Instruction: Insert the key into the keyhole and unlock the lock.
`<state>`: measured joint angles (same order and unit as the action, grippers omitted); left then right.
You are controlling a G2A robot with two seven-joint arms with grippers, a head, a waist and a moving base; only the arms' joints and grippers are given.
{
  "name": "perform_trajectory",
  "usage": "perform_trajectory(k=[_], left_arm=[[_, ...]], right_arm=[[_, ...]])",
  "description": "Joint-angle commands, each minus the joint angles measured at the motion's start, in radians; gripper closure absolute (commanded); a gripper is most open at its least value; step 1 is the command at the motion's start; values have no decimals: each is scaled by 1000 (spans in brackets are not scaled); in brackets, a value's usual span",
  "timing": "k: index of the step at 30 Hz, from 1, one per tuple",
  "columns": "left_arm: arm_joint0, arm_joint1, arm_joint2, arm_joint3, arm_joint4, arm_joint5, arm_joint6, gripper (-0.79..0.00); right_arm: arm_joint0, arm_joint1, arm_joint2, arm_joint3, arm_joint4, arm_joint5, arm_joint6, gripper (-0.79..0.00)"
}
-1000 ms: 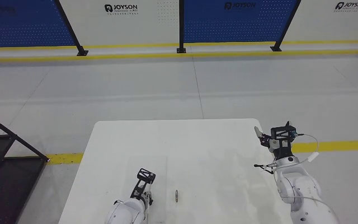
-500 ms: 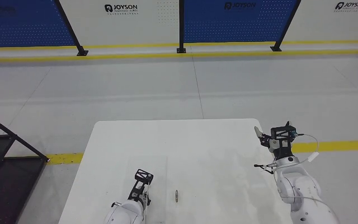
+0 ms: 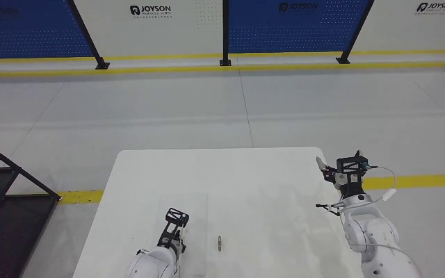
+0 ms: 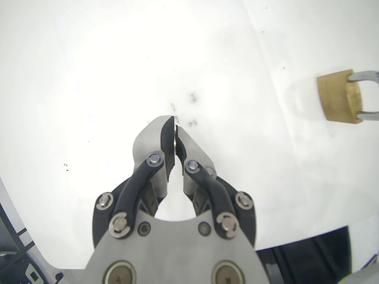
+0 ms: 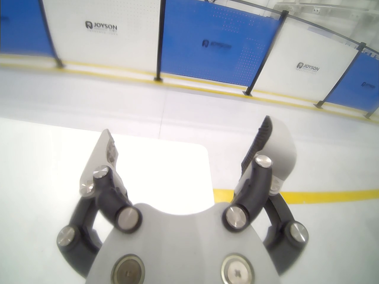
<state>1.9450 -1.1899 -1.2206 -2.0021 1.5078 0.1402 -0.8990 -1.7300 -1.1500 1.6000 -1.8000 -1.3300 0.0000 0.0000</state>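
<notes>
A white table (image 3: 243,181) in a hall with blue fence panels (image 3: 292,24).
The left claw (image 4: 174,122) is pinched shut on a thin silver key (image 4: 176,143). The gold lock (image 4: 339,97) lies on the table near this claw, to its right. The right claw (image 5: 186,131) is wide open and holds nothing.

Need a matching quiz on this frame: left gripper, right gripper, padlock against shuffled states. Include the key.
Things:
1. left gripper
2. right gripper
3. padlock

States:
A. fingers open, holding nothing
B. resting on the table, untouched
C. fingers shut on what looks like the key

Pairs: 1-C, 2-A, 3-B
</notes>
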Motion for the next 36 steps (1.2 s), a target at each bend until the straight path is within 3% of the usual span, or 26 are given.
perform_trajectory(k=[1, 6, 10, 14, 19, 22, 24, 36], left_arm=[[25, 3, -20, -30, -15, -11, 14, 0], [121, 13, -91, -128, -68, -53, 91, 0], [271, 28, -186, -211, -139, -153, 271, 0], [405, 46, -304, -209, -220, -374, 502, 0], [405, 61, -402, -96, -266, -620, 743, 0], [405, 71, -457, -33, -303, -813, 866, 0], [405, 75, -484, 6, -302, -879, 928, 0], [405, 75, -488, 16, -306, -889, 946, 0]], right_arm=[[0, 0, 0, 0, 0, 0, 0, -785], [0, 0, 0, 0, 0, 0, 0, -785], [0, 0, 0, 0, 0, 0, 0, -785], [0, 0, 0, 0, 0, 0, 0, -785], [1, 0, 1, 0, 1, 1, 2, -785], [-14, -1, -29, -32, 3, -56, 24, -785], [-36, -2, -60, -59, -1, -103, 37, -785], [-173, -13, -398, -123, -149, -318, 86, -785]])
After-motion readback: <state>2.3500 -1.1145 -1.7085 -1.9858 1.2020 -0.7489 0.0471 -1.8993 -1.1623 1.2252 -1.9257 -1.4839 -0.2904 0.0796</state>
